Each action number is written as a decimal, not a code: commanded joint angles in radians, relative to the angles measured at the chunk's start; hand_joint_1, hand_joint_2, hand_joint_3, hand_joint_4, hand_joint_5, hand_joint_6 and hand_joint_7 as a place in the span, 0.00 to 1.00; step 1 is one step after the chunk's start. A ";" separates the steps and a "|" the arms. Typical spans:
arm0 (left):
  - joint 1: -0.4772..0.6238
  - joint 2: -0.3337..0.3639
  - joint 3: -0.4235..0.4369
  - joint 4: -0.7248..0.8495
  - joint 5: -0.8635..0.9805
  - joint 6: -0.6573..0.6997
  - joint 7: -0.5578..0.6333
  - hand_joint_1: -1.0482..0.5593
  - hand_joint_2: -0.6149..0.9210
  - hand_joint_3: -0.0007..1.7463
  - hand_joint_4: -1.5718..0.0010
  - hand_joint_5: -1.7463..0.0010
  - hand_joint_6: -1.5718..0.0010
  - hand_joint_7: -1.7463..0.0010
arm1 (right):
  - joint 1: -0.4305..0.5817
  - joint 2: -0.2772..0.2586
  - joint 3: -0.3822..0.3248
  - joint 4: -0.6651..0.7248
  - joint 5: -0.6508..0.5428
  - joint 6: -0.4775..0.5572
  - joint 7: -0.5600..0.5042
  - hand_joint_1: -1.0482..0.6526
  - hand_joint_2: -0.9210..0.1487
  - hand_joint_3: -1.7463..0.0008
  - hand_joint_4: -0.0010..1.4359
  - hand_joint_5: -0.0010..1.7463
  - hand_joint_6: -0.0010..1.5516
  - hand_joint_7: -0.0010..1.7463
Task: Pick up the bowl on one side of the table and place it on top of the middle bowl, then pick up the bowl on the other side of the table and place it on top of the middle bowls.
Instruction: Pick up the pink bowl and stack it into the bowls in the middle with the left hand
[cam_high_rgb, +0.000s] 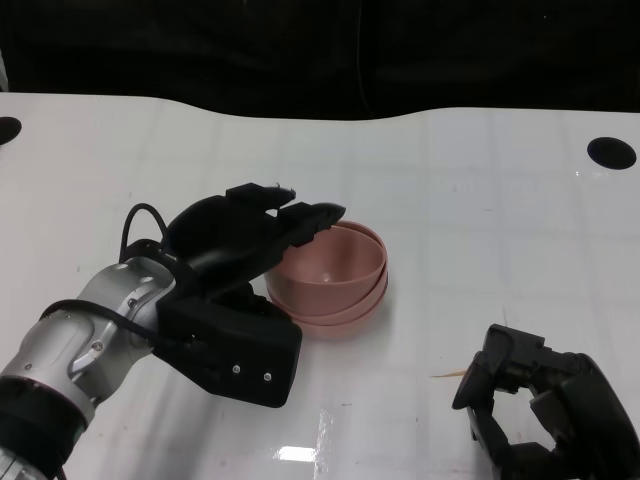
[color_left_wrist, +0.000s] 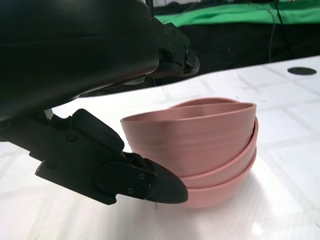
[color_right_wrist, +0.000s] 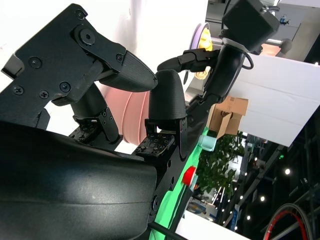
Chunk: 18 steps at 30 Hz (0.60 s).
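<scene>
Three pink bowls (cam_high_rgb: 335, 280) are seen stacked in the middle of the white table (cam_high_rgb: 480, 200), so the last step of the task is judged to be almost done. The top bowl (color_left_wrist: 190, 137) is not seated flat: in the left wrist view it is tilted, with one side of its rim raised above the two bowls below.

The left hand (cam_high_rgb: 250, 255) is placed at the near-left side of the stack. Its fingers (cam_high_rgb: 310, 215) are reached over the rim of the top bowl, and a lower finger (color_left_wrist: 150, 182) is seen just beside the wall of the stack. The bowl is not gripped, at most touched, as the fingers are being opened.

The right hand (cam_high_rgb: 530, 405) is kept low at the near-right corner, well apart from the bowls, with its fingers curled inward and nothing held.

For the next move, it is judged that the left hand must be drawn back gently without the stack being dragged.

The tilt and the three layers are shown most clearly by the left wrist view; from the head view, the place of both hands is given. In the right wrist view the stack (color_right_wrist: 131, 120) is mostly hidden behind fingers.
</scene>
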 joint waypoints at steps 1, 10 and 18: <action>0.046 0.015 0.014 -0.044 0.001 0.006 0.038 0.12 1.00 0.19 1.00 1.00 1.00 1.00 | 0.003 -0.007 -0.008 -0.001 -0.001 -0.009 -0.002 0.48 0.51 0.23 0.61 1.00 0.53 0.84; 0.259 0.049 0.145 -0.257 -0.094 -0.056 0.134 0.20 1.00 0.12 1.00 1.00 0.98 0.99 | 0.005 -0.005 -0.005 -0.006 0.008 -0.001 0.004 0.49 0.51 0.22 0.61 1.00 0.53 0.83; 0.445 0.042 0.257 -0.336 -0.202 -0.202 0.245 0.26 1.00 0.13 0.93 0.96 0.92 0.97 | 0.001 -0.002 -0.003 0.001 0.010 0.002 0.006 0.49 0.50 0.23 0.62 1.00 0.54 0.83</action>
